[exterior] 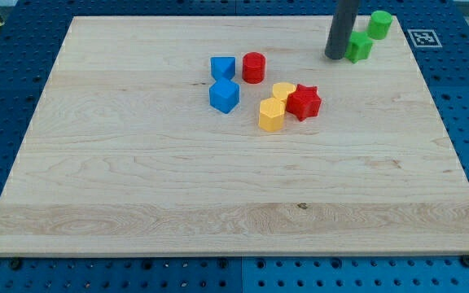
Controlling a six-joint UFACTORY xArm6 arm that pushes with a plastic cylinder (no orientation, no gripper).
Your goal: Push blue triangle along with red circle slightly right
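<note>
Two blue blocks [224, 81], two red (clustered) [279, 85]

The rod [344, 28] runs off the view's top — it hides part of a green block [360, 46].

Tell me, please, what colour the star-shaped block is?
Red: the star block shows clearly in the camera view, beside two yellow blocks.

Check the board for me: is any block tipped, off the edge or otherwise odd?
Nothing stands out. The blue triangle sits beside the red circle, both flat on the board. My tip rests far from them, at the view's top right, against a green block.
</note>
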